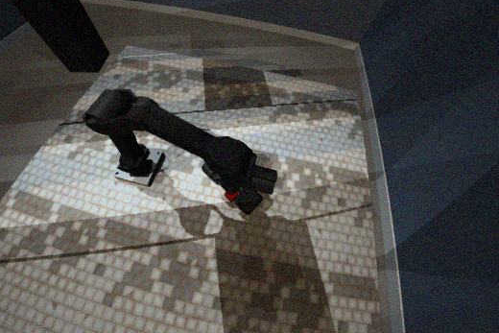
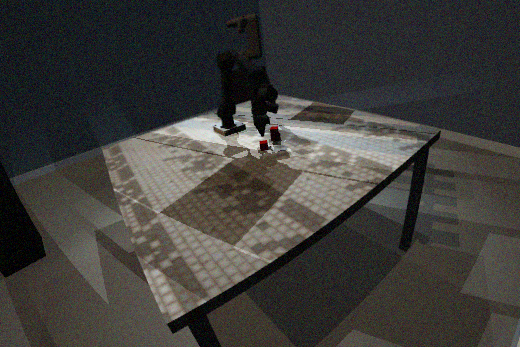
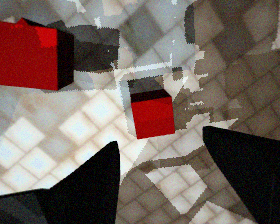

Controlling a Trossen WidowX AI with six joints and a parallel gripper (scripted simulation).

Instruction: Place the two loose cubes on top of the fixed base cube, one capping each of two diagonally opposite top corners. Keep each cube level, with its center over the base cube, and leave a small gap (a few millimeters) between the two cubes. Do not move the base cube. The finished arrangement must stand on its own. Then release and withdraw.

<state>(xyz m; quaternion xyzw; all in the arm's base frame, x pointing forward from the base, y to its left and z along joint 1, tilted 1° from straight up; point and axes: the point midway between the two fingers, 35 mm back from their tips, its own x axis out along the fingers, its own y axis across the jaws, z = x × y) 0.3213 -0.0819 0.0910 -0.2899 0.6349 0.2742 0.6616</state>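
Observation:
One loose red cube (image 1: 231,196) (image 2: 263,145) (image 3: 153,117) lies on the table. In the wrist view it shows just ahead of the space between the fingertips. My gripper (image 2: 262,134) (image 3: 160,140) is partly open and empty, above and near this cube. A taller red form (image 2: 274,133) (image 3: 29,56) stands to the left in the wrist view and looks like a cube on the base cube. Its lower part is dark, and a small red corner shows behind its top. How the upper cube sits over the base is unclear. The gripper hides this form in the top view.
The arm's base plate (image 1: 136,178) (image 2: 229,130) stands on the tiled table (image 1: 120,294) (image 2: 210,271). Strong patches of light and shadow cross the table top. A dark pillar-like object (image 1: 62,20) stands beyond the table in the top view.

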